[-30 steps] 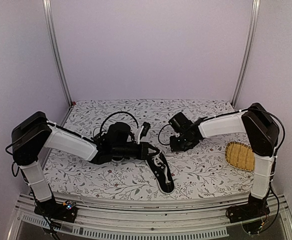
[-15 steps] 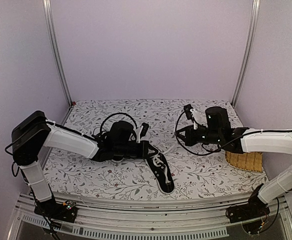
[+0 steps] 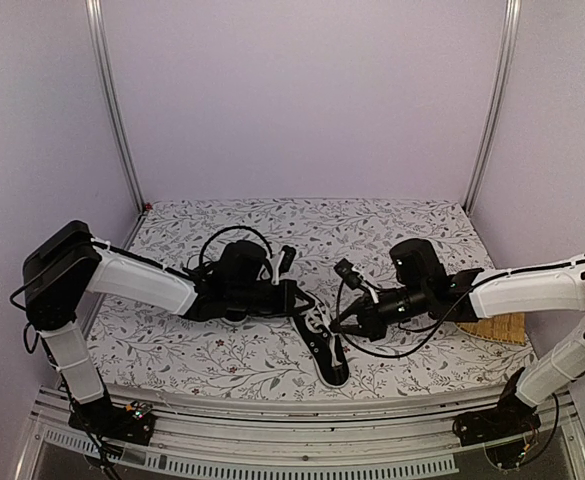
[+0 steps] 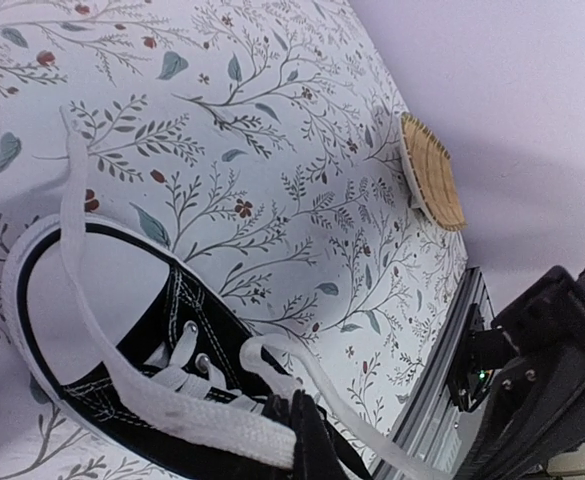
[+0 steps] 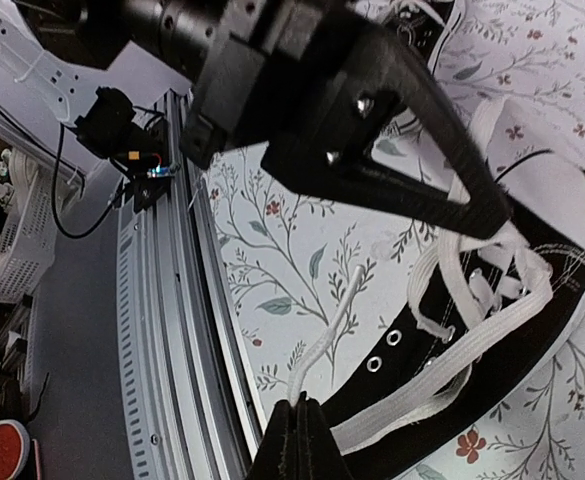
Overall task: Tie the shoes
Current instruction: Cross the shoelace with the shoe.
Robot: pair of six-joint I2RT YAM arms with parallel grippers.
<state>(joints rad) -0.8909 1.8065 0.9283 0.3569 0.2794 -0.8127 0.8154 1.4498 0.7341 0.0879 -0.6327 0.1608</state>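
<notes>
One black sneaker [image 3: 328, 360] lies on the floral cloth [image 3: 222, 355] near the table's front edge, about midway between the two arms. From above it is a dark shape with a white knot of lacing at its far end. Its toe cannot be made out there, but both wrist views show it.

The left gripper [image 3: 302, 310] reaches in from the left to the sneaker's far end. In its wrist view the jaws are pressed together at the bottom edge, pinching a flat lace strand [image 4: 172, 405] that runs out over the sneaker's white toe. The fingertips themselves are just in frame.

The right gripper [image 3: 335, 325] comes in from the right, close beside the left one. From above, the dark fingers blur into the dark canvas. Its wrist view shows the jaws closed on a thin lace end [image 5: 330, 335], which rises from the fingertips. The left gripper's black fingers fill the upper part of that view.

A woven tray [image 3: 504, 328] sits at the right, partly hidden behind the right forearm.
</notes>
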